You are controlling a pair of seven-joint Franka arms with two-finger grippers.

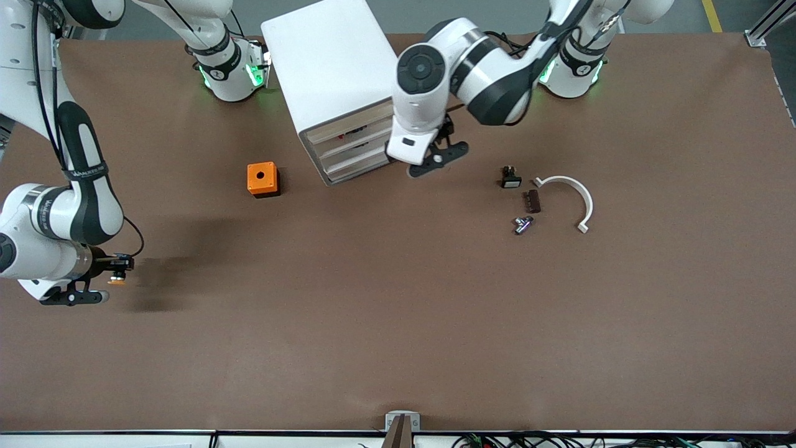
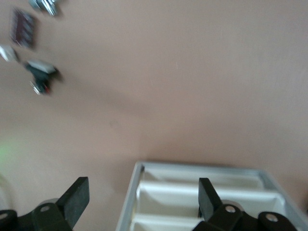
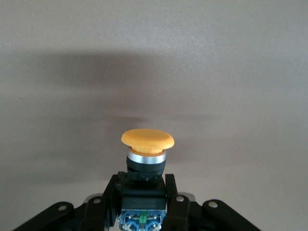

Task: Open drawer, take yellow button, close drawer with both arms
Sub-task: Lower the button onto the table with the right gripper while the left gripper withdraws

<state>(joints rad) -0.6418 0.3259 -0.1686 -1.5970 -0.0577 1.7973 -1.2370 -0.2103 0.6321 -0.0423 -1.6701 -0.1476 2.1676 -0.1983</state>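
Gripping the button (image 3: pixel 147 144), right pincer (image 1: pixel 115 269) over bare table, left pincer (image 2: pixel 139 202) spread before cabinet (image 1: pixel 336 87), no legible writing.

Front view: we look down from high across the table (image 1: pixel 398 323), facing both arm bases. Left wrist view: close, looking down past the left gripper (image 2: pixel 144 204) onto the cabinet (image 2: pixel 207 192), which the front view shares (image 1: pixel 339 81). Right wrist view: very close on the button (image 3: pixel 146 154), bare tabletop around it.
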